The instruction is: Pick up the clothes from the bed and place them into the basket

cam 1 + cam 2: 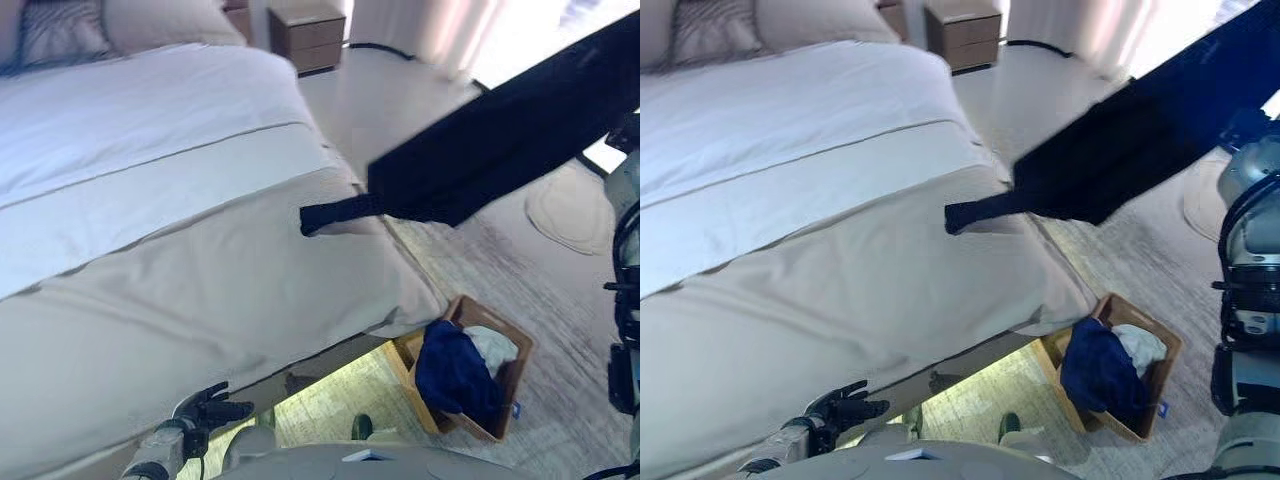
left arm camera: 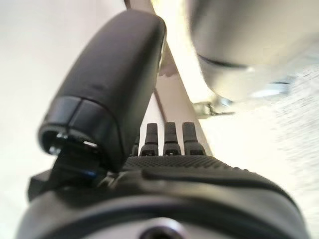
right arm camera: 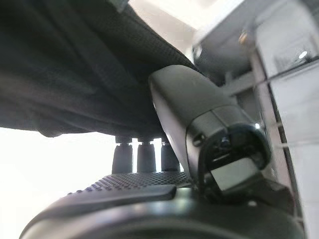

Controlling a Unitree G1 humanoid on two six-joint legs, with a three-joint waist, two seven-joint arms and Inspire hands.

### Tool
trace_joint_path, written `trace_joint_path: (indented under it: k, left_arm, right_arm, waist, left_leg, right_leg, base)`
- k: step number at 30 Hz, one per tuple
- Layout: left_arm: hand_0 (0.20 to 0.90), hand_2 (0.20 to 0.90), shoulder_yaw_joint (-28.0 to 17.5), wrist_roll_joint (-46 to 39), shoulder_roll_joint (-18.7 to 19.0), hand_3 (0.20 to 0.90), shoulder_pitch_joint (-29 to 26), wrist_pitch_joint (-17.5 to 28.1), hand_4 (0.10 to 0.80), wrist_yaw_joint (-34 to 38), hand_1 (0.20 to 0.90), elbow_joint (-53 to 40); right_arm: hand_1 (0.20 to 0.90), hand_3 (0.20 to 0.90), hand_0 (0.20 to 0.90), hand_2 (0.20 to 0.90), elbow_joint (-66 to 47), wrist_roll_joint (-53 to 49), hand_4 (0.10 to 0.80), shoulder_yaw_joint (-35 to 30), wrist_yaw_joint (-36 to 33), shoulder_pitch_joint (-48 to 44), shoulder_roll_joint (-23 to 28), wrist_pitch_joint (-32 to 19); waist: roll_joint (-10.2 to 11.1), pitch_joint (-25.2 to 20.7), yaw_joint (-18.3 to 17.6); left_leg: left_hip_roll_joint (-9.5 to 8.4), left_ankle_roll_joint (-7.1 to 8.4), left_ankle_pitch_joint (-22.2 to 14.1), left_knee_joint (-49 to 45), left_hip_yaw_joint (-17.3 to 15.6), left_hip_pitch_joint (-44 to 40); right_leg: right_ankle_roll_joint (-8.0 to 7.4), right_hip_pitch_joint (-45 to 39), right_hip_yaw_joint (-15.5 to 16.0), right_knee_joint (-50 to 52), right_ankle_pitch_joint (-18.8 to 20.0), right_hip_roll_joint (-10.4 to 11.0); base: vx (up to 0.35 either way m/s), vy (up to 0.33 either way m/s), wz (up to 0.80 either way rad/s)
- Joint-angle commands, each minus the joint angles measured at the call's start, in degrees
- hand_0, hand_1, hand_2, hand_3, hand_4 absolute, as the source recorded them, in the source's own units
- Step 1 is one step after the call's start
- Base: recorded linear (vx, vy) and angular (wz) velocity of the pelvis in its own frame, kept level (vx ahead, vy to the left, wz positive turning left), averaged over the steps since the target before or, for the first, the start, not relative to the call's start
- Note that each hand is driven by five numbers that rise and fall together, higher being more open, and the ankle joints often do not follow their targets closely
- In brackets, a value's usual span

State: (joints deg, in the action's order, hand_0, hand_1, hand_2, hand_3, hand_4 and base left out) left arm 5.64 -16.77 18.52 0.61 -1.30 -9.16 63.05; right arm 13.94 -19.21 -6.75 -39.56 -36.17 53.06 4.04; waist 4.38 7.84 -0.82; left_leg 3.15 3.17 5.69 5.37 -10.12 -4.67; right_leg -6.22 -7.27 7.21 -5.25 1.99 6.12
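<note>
A black garment (image 1: pixel 500 140) hangs in the air, stretched from the upper right down to a narrow end over the corner of the bed (image 1: pixel 200 270). In the right wrist view my right hand (image 3: pixel 199 114) has its thumb and fingers pressed into this black garment (image 3: pixel 75 74), holding it up. The wooden basket (image 1: pixel 515 352) stands on the floor by the bed's foot corner, below the garment, with a dark blue garment (image 1: pixel 455 375) and a white one (image 1: pixel 492 345) inside. My left hand (image 1: pixel 205 408) hangs low by the bed's near side, fingers relaxed and holding nothing.
The bed has a beige cover, white sheet and pillows at the head. A nightstand (image 1: pixel 310 35) stands beyond the bed. A pale round mat (image 1: pixel 570 210) lies on the floor at the right. A striped rug runs under the basket.
</note>
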Motion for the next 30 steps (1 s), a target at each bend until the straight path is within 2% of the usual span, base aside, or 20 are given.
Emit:
trace_joint_path:
  k: [1,6,7,15,21,26,30]
  left_arm:
    - [0.9,0.9,5.2,1.7,0.7,0.9,-2.2,-0.5,0.8,-1.4,0.9,1.5]
    - [0.9,0.9,6.3,2.6,1.1,0.9,-2.8,-1.2,0.8,-2.1,0.9,1.5]
    - [0.9,0.9,6.7,3.0,1.5,0.9,-2.6,-1.5,0.8,-2.3,0.9,1.4]
    - [0.9,0.9,7.0,4.2,3.0,0.9,-1.7,-2.5,0.8,-2.1,0.9,0.3]
    - [0.9,0.9,8.8,1.4,3.5,0.9,-3.5,-1.7,0.8,-1.5,0.9,-1.8]
    - [0.9,0.9,10.1,-1.6,3.1,0.9,-6.8,-0.3,0.8,-0.6,0.9,-5.5]
    - [0.9,0.9,11.0,-2.3,2.6,0.9,-7.5,0.5,0.8,-0.1,0.9,-7.4]
  right_arm:
    - [0.3,0.2,0.3,0.3,1.0,2.7,0.1,-2.2,2.7,-2.5,9.5,-3.3]
    - [0.3,0.2,0.3,0.3,6.7,3.5,0.1,-2.2,8.4,-0.2,11.5,-0.2]
    - [0.3,0.2,0.3,0.3,9.4,3.9,0.1,-1.9,10.9,1.1,11.4,0.9]
    - [0.3,0.2,0.3,0.3,15.0,7.1,0.1,-0.4,16.6,4.1,9.8,5.8]
    - [0.3,0.2,0.3,0.3,19.2,8.2,0.1,3.0,13.6,1.2,9.0,8.0]
    - [0.3,0.2,0.3,0.3,21.0,8.1,0.1,5.2,10.2,-2.9,7.8,11.2]
    - [0.3,0.2,0.3,0.3,21.3,6.9,0.1,5.6,8.5,-2.2,7.0,11.7]
  waist:
    - [-0.6,-5.8,1.2]
    - [-0.5,-5.7,0.1]
    - [-0.6,-5.4,-0.2]
    - [-1.8,-3.9,-0.5]
    - [-4.0,-0.8,-0.8]
    - [-6.2,4.6,-1.7]
    - [-7.2,6.9,-2.3]
  left_leg:
    - [-2.87,-2.58,-9.5,-0.4,0.1,-2.4]
    - [-2.58,-2.64,-9.8,-0.4,-1.3,-3.3]
    - [-2.46,-2.68,-10.0,-0.5,-1.7,-3.5]
    - [-2.05,-2.38,-9.9,-0.7,-2.3,-3.5]
    - [-1.84,-2.03,-8.9,-1.1,-2.1,0.1]
    - [-1.75,-1.6,-7.5,-1.7,-1.2,4.9]
    - [-1.57,-1.34,-7.0,-2.3,-1.0,6.8]
  right_leg:
    - [1.88,0.9,3.8,1.2,-2.8,-3.1]
    - [1.92,1.1,2.7,1.1,-2.6,-3.4]
    - [1.96,1.2,2.3,1.1,-2.6,-3.6]
    - [2.08,1.6,2.5,0.8,-2.4,-3.8]
    - [2.43,5.3,2.4,1.0,-1.9,-3.9]
    - [3.09,10.1,1.4,2.0,-1.5,-4.1]
    - [3.48,12.0,1.0,2.5,-1.3,-4.2]
  base:
    - [0.009,-0.089,-0.27]
    - [0.012,-0.105,-0.23]
    - [0.01,-0.122,-0.11]
    - [0.016,-0.155,-0.08]
    - [-0.118,-0.121,-0.05]
    - [-0.202,-0.088,-0.09]
    - [-0.092,-0.069,-0.02]
